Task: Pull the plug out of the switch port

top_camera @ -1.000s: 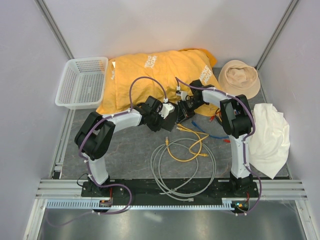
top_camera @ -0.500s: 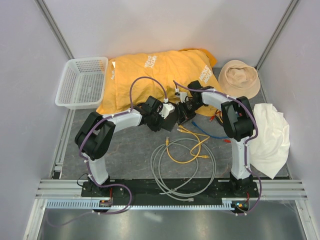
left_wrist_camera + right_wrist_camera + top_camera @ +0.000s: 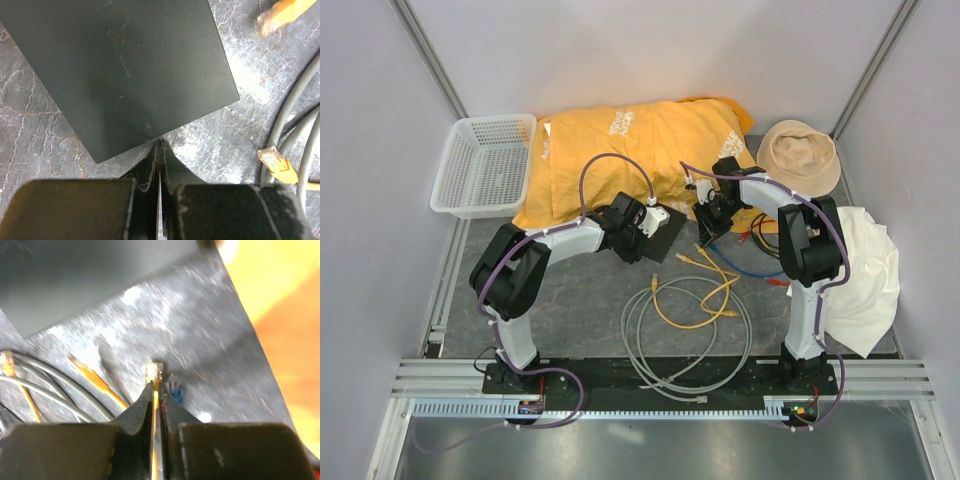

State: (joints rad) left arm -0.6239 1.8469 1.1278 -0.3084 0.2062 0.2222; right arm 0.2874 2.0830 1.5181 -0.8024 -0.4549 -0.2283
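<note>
The switch (image 3: 667, 226) is a flat black box on the grey mat; its dark top takes up the upper left of the left wrist view (image 3: 125, 65). My left gripper (image 3: 159, 142) is shut with nothing between its fingers, its tips resting at the switch's near edge (image 3: 650, 222). My right gripper (image 3: 710, 214) stands to the right of the switch, a gap apart from it. In the right wrist view it (image 3: 157, 382) is shut on a yellow plug (image 3: 154, 371), whose yellow cable runs back between the fingers. The switch (image 3: 90, 280) lies beyond, its ports hidden.
A grey cable coil (image 3: 685, 335), loose yellow cables (image 3: 695, 300) and a blue cable (image 3: 745, 268) lie in front of the switch. An orange cloth bag (image 3: 630, 150) sits behind it, a white basket (image 3: 485, 165) far left, a beige hat (image 3: 800, 155) and a white cloth (image 3: 860, 275) to the right.
My right gripper has drawn away from the switch to the right, with the yellow plug in it, and its jaws have closed tighter. The left arm has stayed in place.
</note>
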